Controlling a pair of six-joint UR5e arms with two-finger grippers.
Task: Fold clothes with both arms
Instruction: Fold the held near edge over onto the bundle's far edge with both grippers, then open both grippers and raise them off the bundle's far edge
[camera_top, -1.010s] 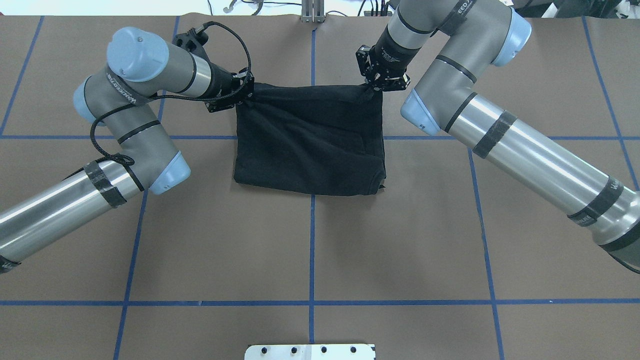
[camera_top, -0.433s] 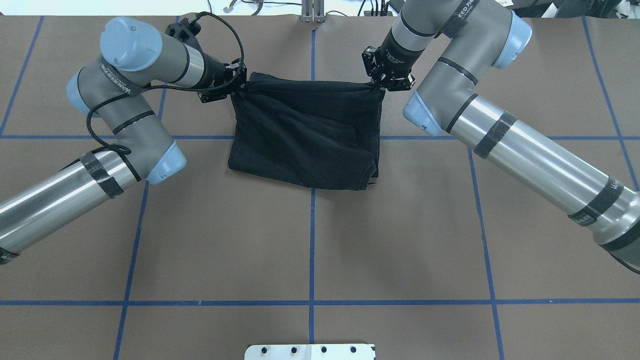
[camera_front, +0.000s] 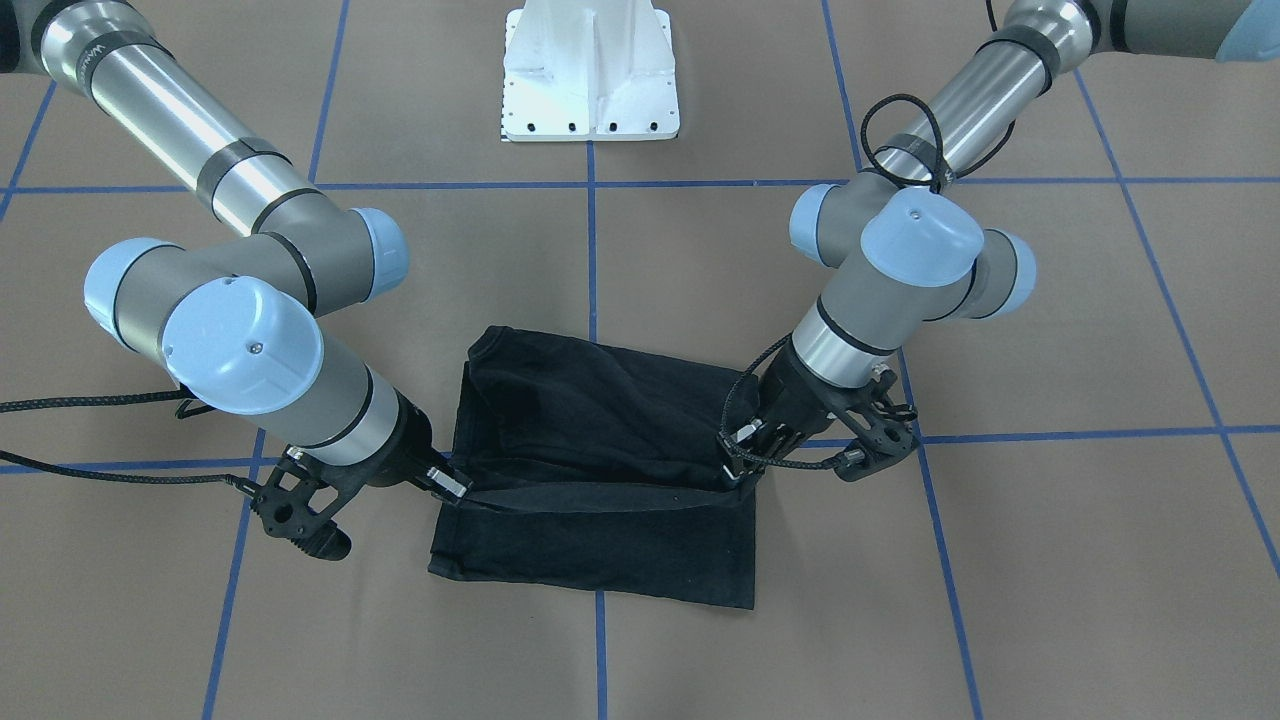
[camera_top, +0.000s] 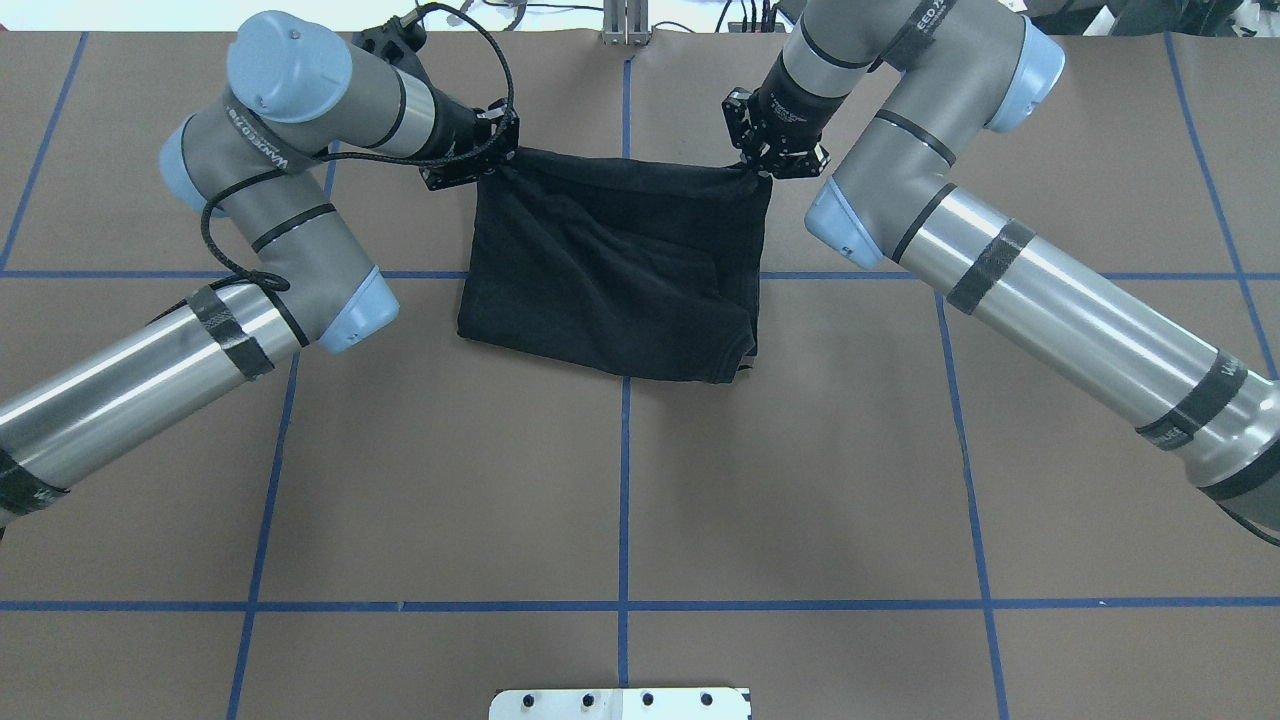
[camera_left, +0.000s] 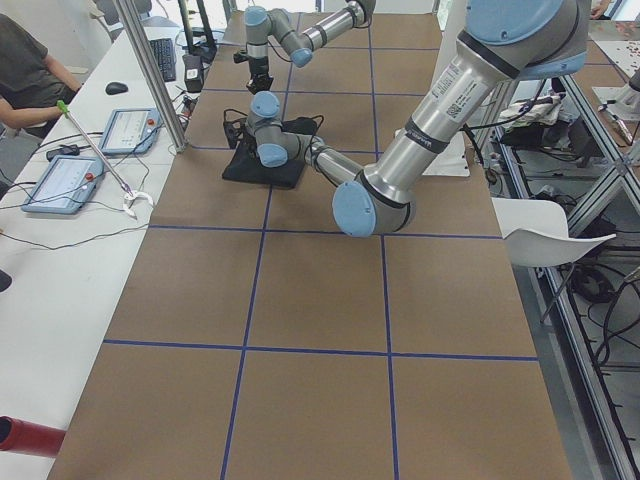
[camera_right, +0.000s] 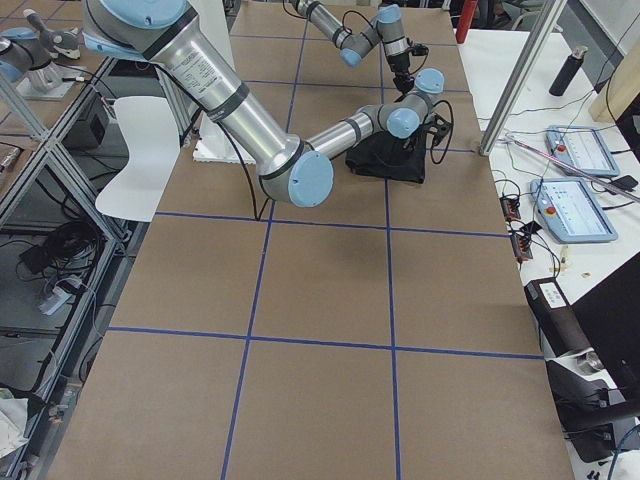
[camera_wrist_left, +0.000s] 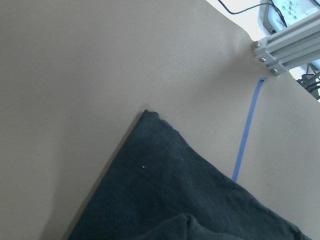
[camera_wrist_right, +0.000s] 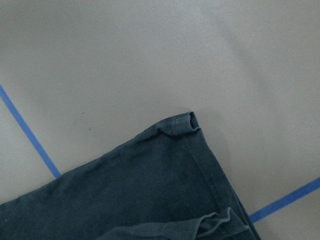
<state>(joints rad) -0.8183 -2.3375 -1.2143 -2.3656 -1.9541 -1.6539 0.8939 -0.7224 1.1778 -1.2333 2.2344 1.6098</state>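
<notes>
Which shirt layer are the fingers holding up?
The upper layer: its edge runs taut between the left fingers and right fingers, off the table. The lower layer lies flat beneath, its corners showing in both wrist views.

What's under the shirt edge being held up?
Beneath the raised edge of the shirt, stretched between the left end effector and right end effector, the shirt's lower layer lies flat on the table. Anything beneath that layer is covered.

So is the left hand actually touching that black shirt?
Touching. The front-facing view shows the left hand pinching the shirt's raised corner, the edge pulled taut from it.
</notes>
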